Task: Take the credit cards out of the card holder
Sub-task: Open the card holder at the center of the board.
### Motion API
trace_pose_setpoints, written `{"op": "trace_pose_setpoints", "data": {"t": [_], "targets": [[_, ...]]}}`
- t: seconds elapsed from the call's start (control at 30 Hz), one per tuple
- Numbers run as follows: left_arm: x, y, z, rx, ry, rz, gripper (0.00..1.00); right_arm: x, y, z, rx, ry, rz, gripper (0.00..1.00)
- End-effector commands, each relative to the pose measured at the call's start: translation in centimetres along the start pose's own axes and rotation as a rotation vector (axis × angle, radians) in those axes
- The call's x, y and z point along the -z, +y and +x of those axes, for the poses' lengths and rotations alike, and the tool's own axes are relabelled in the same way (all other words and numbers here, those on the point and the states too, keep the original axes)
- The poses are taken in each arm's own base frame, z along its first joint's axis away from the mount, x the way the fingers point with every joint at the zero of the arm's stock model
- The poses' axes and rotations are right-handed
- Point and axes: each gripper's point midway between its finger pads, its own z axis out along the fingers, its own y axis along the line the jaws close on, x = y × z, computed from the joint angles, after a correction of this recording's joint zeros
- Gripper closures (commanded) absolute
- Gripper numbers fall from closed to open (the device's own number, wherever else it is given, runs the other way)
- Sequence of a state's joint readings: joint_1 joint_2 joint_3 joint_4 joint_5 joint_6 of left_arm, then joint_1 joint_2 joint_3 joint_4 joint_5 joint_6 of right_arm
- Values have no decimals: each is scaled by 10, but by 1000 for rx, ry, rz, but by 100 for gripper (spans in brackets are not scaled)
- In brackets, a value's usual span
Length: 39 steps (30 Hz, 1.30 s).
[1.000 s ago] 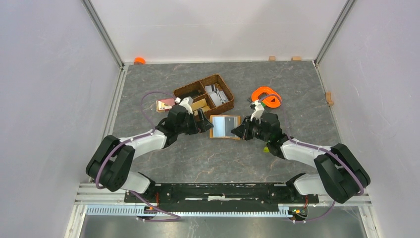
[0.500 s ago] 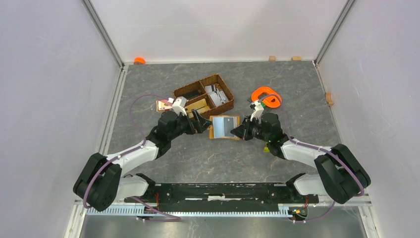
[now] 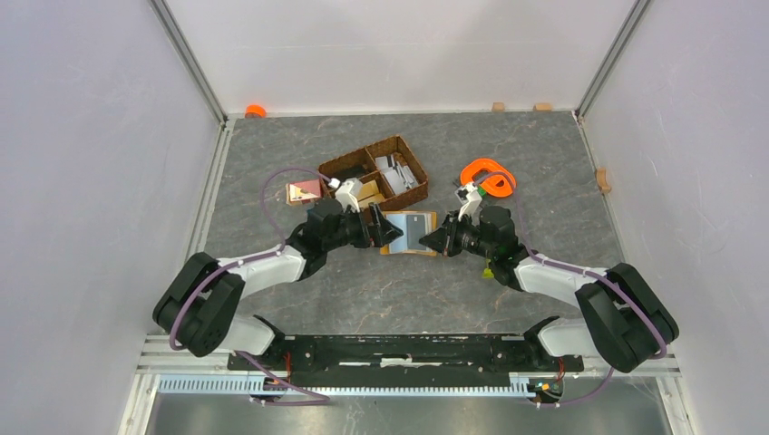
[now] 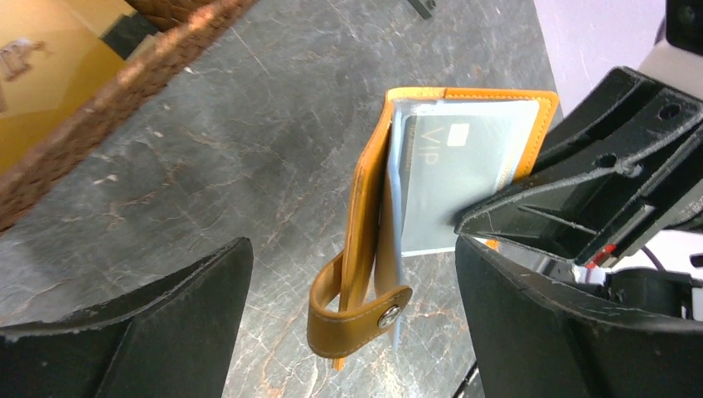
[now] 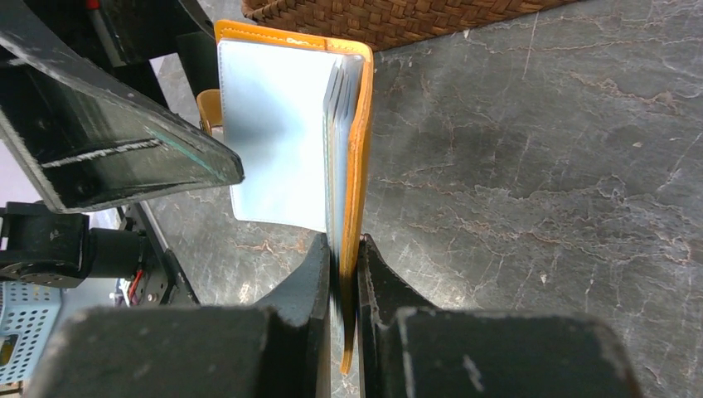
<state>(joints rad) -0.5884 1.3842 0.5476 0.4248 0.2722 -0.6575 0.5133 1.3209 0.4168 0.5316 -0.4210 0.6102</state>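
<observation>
Near the middle of the tabletop (image 3: 408, 294), just in front of the basket (image 3: 359, 152), the open card holder (image 3: 410, 232) is pinched by one edge in our right fingers (image 5: 305, 286). Our left fingers (image 4: 166, 311) gape wide before it. If they close on leather instead of the silvery card (image 4: 464, 166), we could tug the holder loose.

both arms reach forward and bend inward, wrists facing each other. left gripper (image 3: 388, 232) has its jaws spread wide; right gripper (image 3: 437, 241) is pinched narrow on the card holder (image 3: 413, 228) edge.
</observation>
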Motion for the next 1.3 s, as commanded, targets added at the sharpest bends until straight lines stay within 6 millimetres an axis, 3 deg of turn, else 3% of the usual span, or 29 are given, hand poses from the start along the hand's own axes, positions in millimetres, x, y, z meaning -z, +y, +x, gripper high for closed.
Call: {"op": "trace_pose_setpoints", "data": {"t": [0.0,0.23,0.43,0.57,0.67,0.73,0.9,1.27], "targets": [[-4,-32,-10,-34,4,167,6,4,22,-21,9,-73,-100,100],[-2,-40,-9,-44,8,218,43,7,37,-23,-5,-59,-192,100],[7,-36,-20,-13,-44,229,77,10,37,-25,-21,-56,-218,100],[11,-41,-23,-19,-60,256,92,11,39,-26,-25,-53,-236,93],[12,-41,-24,-17,-66,252,95,13,39,-26,-13,-56,-237,71],[12,-38,-24,-10,-67,240,96,13,36,-27,-2,-62,-218,64],[12,-33,-25,7,-72,219,97,14,28,-31,28,-76,-163,67],[11,-34,-25,22,-64,236,97,11,29,-27,27,-52,-180,91]]}}
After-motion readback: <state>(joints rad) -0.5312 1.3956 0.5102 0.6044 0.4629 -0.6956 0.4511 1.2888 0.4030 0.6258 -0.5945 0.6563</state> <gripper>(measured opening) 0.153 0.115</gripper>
